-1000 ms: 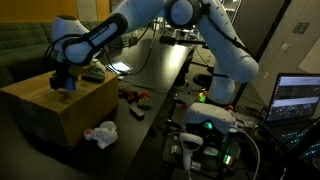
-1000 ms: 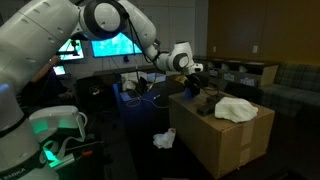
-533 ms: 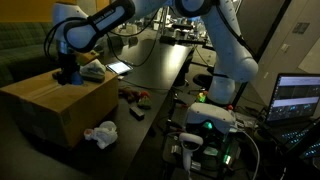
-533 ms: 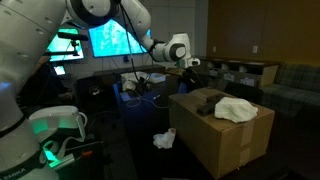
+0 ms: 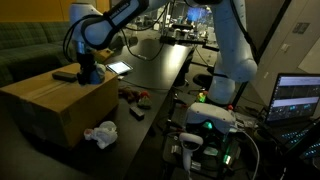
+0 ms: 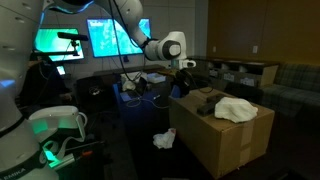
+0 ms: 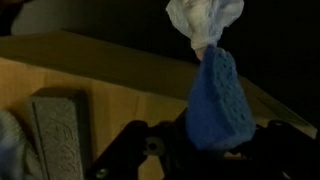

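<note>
My gripper is shut on a blue sponge, which stands up between the jaws in the wrist view. In both exterior views the gripper hangs just above the edge of a cardboard box, on the side toward the desk. A grey rectangular block lies on the box top, seen as a dark bar in an exterior view. A white cloth also rests on the box.
A crumpled white cloth lies on the table beside the box. A long dark desk with cables and small items runs behind. Lit monitors stand at the back and a laptop to one side.
The arm has risen and swung from over the middle of the box to its desk-side edge, carrying the blue sponge. The grey block stays on the box.
</note>
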Robot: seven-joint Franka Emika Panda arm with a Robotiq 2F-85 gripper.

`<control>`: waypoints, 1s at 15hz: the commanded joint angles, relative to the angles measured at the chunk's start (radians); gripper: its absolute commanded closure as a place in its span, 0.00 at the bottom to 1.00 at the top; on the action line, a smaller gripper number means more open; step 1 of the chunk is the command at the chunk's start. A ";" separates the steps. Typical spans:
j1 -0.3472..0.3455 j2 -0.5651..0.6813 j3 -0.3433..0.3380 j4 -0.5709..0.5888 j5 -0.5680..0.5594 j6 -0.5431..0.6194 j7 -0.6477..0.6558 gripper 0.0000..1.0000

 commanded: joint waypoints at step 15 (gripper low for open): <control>0.008 -0.075 0.031 -0.428 0.066 0.154 0.131 0.91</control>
